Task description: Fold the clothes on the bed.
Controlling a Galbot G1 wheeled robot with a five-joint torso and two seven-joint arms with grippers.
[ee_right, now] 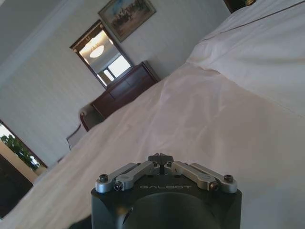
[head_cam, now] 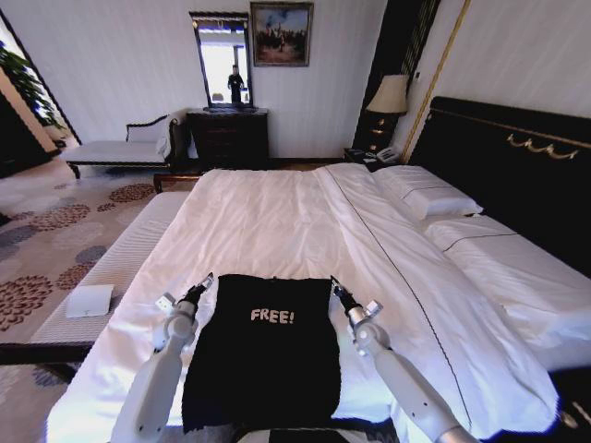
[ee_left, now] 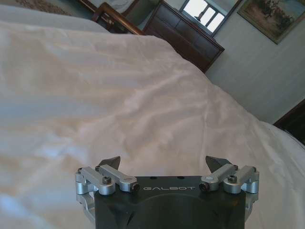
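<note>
The clothes, one black T-shirt (head_cam: 263,355) with white "FREE!" lettering, lie flat as a narrow rectangle on the near part of the bed (head_cam: 268,221). My left gripper (head_cam: 199,288) is at the shirt's far left corner. In the left wrist view the left gripper (ee_left: 164,162) is open, with white sheet (ee_left: 119,95) beyond its fingers. My right gripper (head_cam: 337,291) is at the shirt's far right corner. In the right wrist view the right gripper (ee_right: 160,158) is shut, fingertips together, and no fabric shows between them.
White pillows (head_cam: 429,194) lie against the black headboard (head_cam: 517,166) on the right. A pale striped bench (head_cam: 120,263) with a small white box (head_cam: 90,300) runs along the bed's left side. A dark dresser (head_cam: 228,137) and a chaise (head_cam: 120,152) stand by the far wall.
</note>
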